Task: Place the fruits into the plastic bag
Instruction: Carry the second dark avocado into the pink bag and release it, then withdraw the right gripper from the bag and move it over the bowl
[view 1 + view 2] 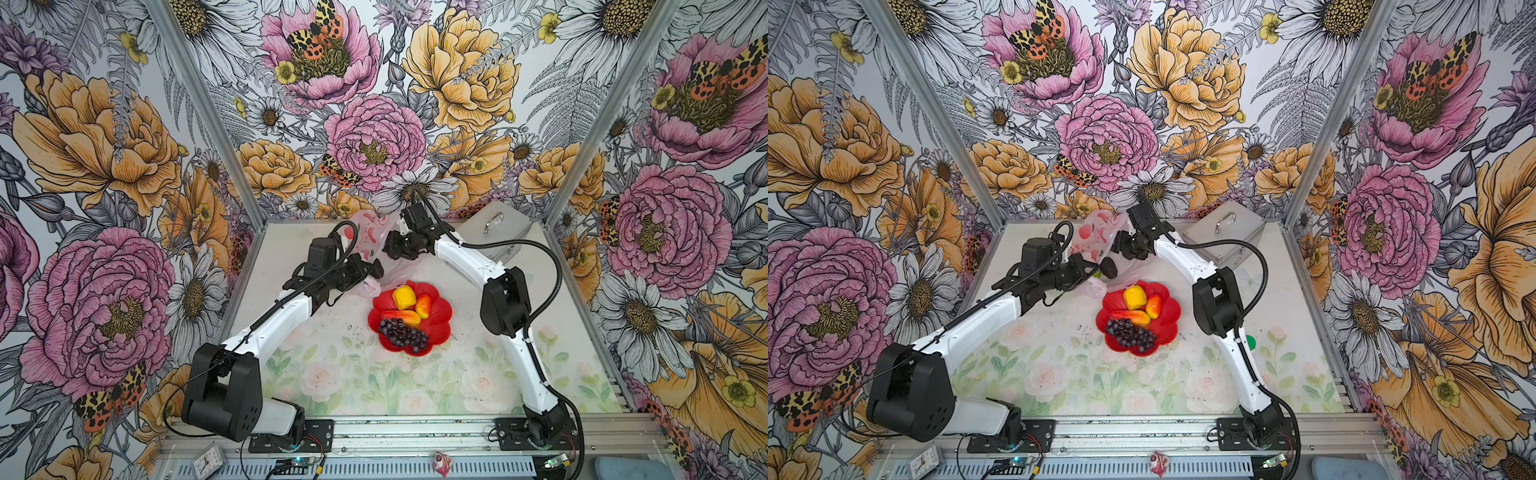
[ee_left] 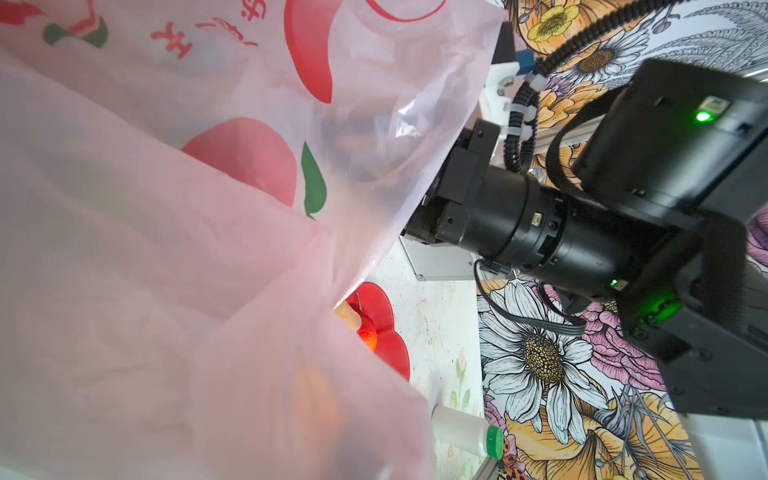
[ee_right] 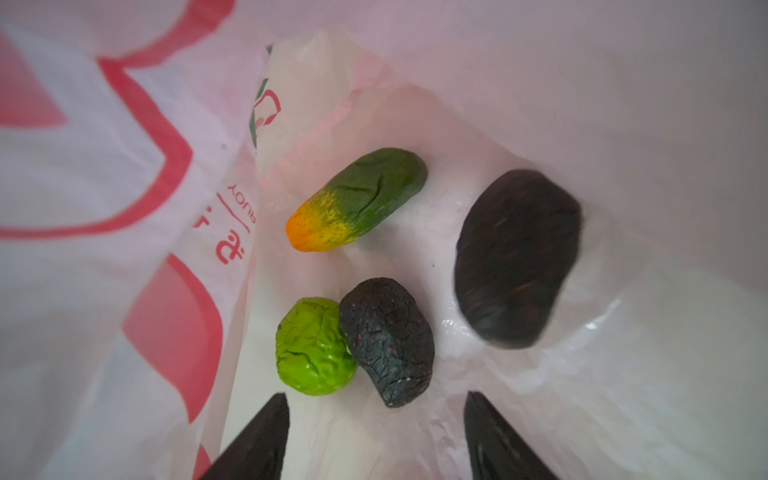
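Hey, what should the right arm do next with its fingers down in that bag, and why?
Probably draw the right gripper back out of the plastic bag toward the red plate. Its fingers stand open with nothing between them, a dark avocado is loose below, and the yellow fruit, two red-orange fruits and the grape bunch wait on the plate.

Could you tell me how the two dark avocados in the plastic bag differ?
The wrinkled avocado looks sharp and touches the green bumpy ball; the lone avocado is blurred and touches no other fruit. The lone avocado also fills more of the right wrist view than the wrinkled avocado. Both are dark, rough-skinned and inside the plastic bag.
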### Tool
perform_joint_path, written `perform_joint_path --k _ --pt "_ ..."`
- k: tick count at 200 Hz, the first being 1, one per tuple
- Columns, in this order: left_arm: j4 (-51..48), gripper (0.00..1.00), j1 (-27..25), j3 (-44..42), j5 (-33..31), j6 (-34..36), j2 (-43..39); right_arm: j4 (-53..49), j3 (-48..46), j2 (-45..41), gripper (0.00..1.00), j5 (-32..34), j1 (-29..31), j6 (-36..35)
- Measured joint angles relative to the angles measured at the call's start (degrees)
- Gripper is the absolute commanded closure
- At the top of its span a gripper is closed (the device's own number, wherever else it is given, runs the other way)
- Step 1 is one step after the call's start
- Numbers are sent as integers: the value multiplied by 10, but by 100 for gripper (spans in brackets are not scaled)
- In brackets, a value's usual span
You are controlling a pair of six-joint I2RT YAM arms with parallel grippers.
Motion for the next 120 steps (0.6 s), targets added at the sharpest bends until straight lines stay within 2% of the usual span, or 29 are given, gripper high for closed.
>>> perform_joint_path --k 16,54,120 --pt "0 100 3 0 0 -2 1 0 -12 -11 18 -10 0 -7" --pt "-4 100 10 9 0 -3 24 0 -85 -80 17 -33 6 -27" --pt "-47 100 15 63 0 -2 82 5 -278 -300 16 -93 33 -71"
